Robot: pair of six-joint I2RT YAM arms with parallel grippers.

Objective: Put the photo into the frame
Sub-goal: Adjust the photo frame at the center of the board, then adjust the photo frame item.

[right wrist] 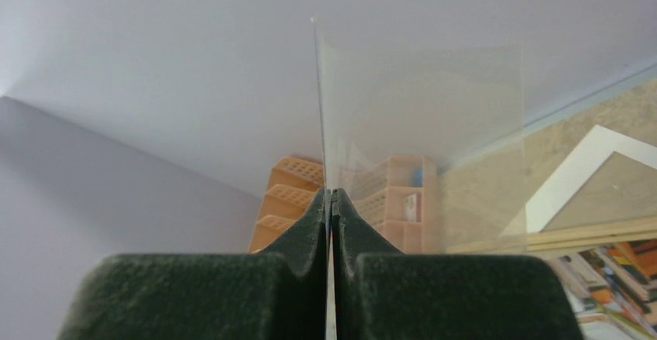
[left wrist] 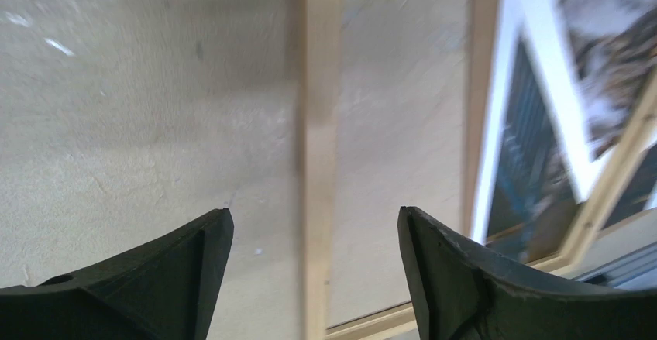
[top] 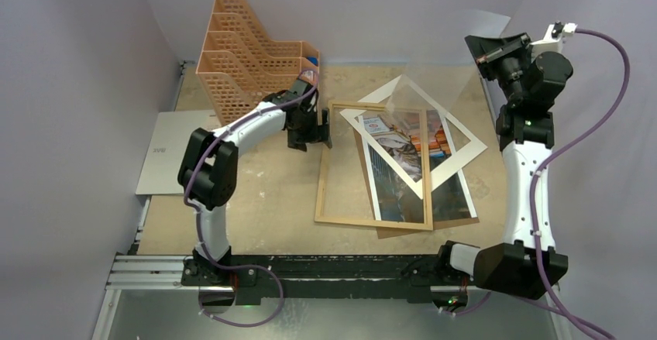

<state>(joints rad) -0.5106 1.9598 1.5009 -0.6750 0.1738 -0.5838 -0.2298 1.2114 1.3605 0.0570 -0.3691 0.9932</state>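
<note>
Robot lab cell, white enclosure walls (top: 70, 61), aluminium mounting rail (top: 155, 266)

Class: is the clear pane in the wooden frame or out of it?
Out: the right hand holds the clear pane aloft, away from the frame.

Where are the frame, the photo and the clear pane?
the frame (top: 324, 171): top external view, on its left rail.
the photo (top: 398, 146): top external view, on the printed picture area.
the clear pane (right wrist: 422, 115): right wrist view, on its flat middle.
</note>
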